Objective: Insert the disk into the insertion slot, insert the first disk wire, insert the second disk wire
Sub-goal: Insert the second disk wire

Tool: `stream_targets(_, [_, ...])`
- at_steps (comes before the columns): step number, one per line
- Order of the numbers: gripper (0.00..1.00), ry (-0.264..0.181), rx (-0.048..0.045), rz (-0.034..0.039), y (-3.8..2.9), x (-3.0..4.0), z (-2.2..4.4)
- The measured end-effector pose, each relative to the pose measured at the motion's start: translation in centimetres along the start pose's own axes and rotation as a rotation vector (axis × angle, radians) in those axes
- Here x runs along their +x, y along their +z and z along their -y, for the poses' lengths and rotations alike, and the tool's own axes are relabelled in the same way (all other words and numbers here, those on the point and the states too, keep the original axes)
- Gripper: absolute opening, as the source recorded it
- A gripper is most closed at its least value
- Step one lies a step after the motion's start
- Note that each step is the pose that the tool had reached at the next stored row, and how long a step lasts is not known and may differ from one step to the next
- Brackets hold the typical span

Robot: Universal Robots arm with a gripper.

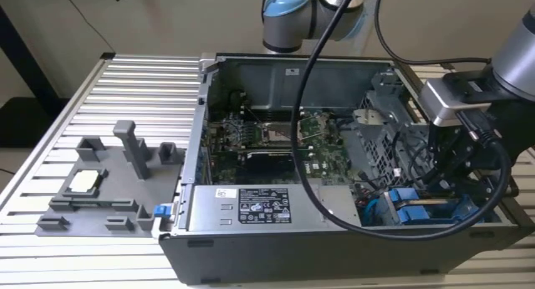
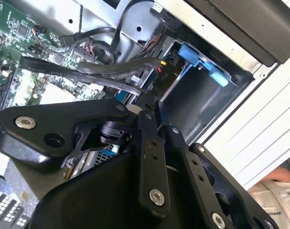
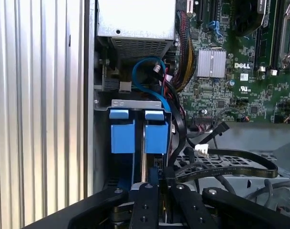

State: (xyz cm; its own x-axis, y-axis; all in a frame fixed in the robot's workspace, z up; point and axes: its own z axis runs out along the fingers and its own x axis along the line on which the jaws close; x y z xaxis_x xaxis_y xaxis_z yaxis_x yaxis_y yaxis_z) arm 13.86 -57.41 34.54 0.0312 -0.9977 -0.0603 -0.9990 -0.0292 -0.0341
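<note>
Black claw seemingly clenched on a flat black wire beside the blue-framed disk.

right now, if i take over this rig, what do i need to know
Tool: low inside the case at the insertion slot, right by a black wire connector. I cannot tell whether it holds the connector.
Disk: seated in the slot in its blue carrier, beside a second blue carrier.
Done: disk insertion, by the look of it.
Left: neither disk wire can be seen plugged in, so treat both as open.
</note>
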Motion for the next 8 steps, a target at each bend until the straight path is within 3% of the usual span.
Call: stream_targets(8, [0.16,0.004,0.0007,0.0137,0.24,0.01,0.11])
